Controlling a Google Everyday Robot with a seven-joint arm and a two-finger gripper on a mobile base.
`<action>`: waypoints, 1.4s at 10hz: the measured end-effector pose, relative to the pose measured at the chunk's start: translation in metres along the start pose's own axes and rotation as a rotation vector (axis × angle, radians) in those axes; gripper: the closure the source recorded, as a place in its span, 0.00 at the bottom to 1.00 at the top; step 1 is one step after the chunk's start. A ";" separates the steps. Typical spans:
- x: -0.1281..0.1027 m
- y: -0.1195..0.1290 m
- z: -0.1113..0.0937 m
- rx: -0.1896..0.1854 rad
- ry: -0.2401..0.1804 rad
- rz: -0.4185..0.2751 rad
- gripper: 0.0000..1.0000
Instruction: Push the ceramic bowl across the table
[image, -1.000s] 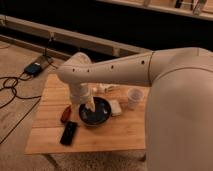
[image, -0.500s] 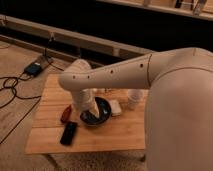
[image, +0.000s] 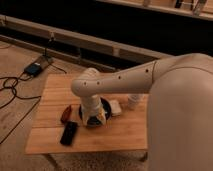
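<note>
- Dim room, dark wall behind; a wooden bench (image: 122, 134) stands on bare floor, with cables (image: 10, 86) trailing at the picture's left.
- Pincer (image: 94, 119): lowered by the bent arm (image: 120, 80) above the ceramic bowl (image: 107, 105); wide or narrow cannot be told.
- Ceramic bowl: near the bench's middle, its dark rim showing beside the pincer.
- Neighbours: white block (image: 115, 107) just beside the bowl's rim, white cup (image: 134, 101) beyond it; red object (image: 66, 114) and black slab (image: 69, 133) on the opposite side.
- Step, as judged: contact not yet made, and the push itself is still to come.
- Next move calls for coming down to the bowl, then a low, steady sideways sweep toward open wood, keeping pressure on the bowl without tipping it or jamming it against the block.
</note>
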 end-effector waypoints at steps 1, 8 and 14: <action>-0.006 -0.002 0.009 -0.019 0.005 0.014 0.35; -0.046 -0.028 0.037 -0.102 -0.001 0.117 0.35; -0.070 -0.040 0.045 -0.156 -0.022 0.177 0.35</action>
